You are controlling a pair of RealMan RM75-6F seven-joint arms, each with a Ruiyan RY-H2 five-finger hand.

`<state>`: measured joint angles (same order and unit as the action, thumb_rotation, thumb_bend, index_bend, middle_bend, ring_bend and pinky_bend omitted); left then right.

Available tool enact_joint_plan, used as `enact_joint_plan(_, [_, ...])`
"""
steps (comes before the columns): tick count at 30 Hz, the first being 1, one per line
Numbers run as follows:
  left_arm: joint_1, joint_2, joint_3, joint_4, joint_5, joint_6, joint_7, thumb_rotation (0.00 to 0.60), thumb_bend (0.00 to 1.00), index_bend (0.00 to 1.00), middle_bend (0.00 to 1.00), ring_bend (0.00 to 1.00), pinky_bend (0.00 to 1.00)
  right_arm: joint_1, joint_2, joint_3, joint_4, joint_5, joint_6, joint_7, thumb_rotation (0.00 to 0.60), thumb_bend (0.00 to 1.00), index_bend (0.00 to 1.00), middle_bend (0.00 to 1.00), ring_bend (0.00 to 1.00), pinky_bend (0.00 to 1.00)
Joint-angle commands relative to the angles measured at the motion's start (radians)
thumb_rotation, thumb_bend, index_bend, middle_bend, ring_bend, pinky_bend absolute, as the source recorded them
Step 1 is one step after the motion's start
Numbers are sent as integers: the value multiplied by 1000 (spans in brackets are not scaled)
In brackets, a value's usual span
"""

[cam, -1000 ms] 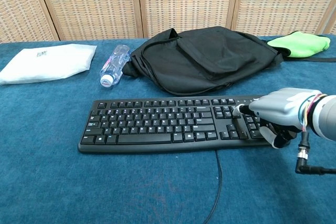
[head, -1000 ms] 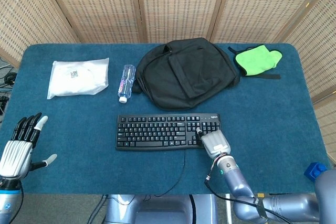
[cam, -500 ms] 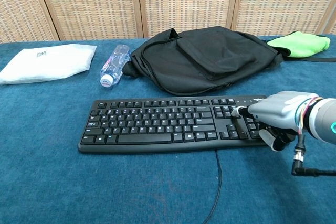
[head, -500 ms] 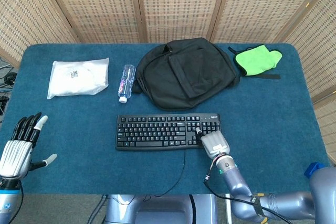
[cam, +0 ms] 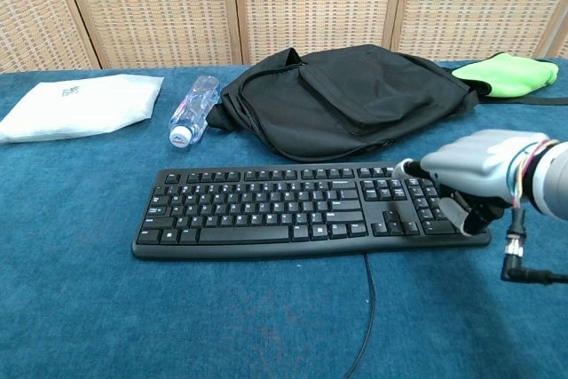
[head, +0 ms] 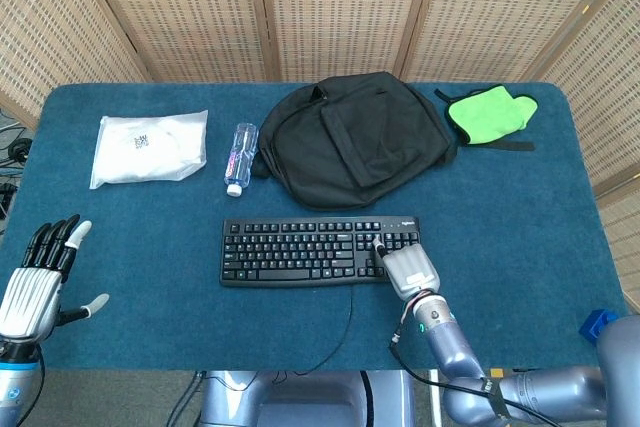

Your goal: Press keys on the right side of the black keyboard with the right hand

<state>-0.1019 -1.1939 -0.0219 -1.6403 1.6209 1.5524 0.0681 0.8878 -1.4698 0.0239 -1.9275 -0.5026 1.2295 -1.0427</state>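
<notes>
One change noted: your right hand (cam: 475, 175), fingers curled with one extended, has lifted off the black keyboard's (cam: 302, 210) right keys; left hand (head: 35, 282) stays open.

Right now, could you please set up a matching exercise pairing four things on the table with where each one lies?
Things:
1. white packet
2. water bottle
3. green cloth
4. black keyboard

Places:
A. far right corner of the table
B. just left of the black backpack
C. far left, beyond the left hand
D. under the right hand

Pairs: 1-C, 2-B, 3-A, 4-D
</notes>
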Motion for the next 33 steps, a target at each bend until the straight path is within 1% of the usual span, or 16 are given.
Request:
enact_joint_plan(1, [0,0,0,1,1,0,1,600,0,0,0,0,0,-5,43,3,-58,-49,53,-4,600,775,45,658,567,418])
enact_joint_plan(2, [-1,0,0,0,1,0,1,600,0,0,0,0,0,-10,56,2,-75,-67,68,0,600,769,45,635,546,418])
enact_joint_plan(4, [0,0,1,-1,1,0,1,600,0,0,0,0,0,-31,96,-10,-115,-135,103,24,600,722,45,572,473,418])
enact_joint_plan(6, [0,1,0,-2,2,2,0,600,0,0,0,0,0,-58,127,-24,-135,-199,125,65,600,646,31,462,356,411])
enact_joint_plan(7, [1,1,0,-2,1,2,-1,600,0,0,0,0,0,-83,148,-35,-147,-243,139,103,600,626,22,418,313,398])
enact_joint_plan(9, [0,1,0,-2,-2,0,-1,600,0,0,0,0,0,-132,188,-71,-159,-343,155,184,600,558,0,278,181,330])
enact_joint_plan(10, [0,0,0,-2,-3,-2,-1,600,0,0,0,0,0,-160,207,-90,-158,-397,165,230,600,535,0,235,140,306])
enact_joint_plan(12, [-1,-2,0,-1,-2,-3,3,600,0,0,0,0,0,-244,246,-158,-128,-565,213,352,600,481,0,121,39,249])
enact_joint_plan(13, [-2,-3,0,-1,-2,-3,6,600,0,0,0,0,0,-277,256,-185,-102,-639,234,402,600,465,0,84,20,226])
enact_joint_plan(15, [-2,-4,1,-1,-1,-4,9,600,0,0,0,0,0,-326,266,-220,-56,-736,271,481,600,430,0,10,0,151])
enact_joint_plan(18, [-2,-7,3,-3,1,-4,14,600,0,0,0,0,0,-397,278,-255,12,-851,332,592,600,385,0,0,0,65])
enact_joint_plan(21, [-1,-9,3,-4,6,0,21,600,0,0,0,0,0,-466,293,-280,80,-933,402,677,600,351,0,0,0,21])
enact_joint_plan(23, [0,-12,5,-2,9,0,27,600,0,0,0,0,0,-518,296,-287,139,-979,451,727,600,335,0,0,0,10])
enact_joint_plan(24, [-1,-14,7,-1,10,-1,31,600,0,0,0,0,0,-547,295,-288,165,-994,484,748,600,325,0,0,0,8])
enact_joint_plan(28, [-1,-20,9,1,14,-1,42,600,0,0,0,0,0,-624,276,-281,247,-1052,559,813,600,311,0,0,0,0])
enact_joint_plan(33, [0,-22,11,3,20,1,47,600,0,0,0,0,0,-664,269,-269,299,-1077,576,836,600,311,0,0,0,0])
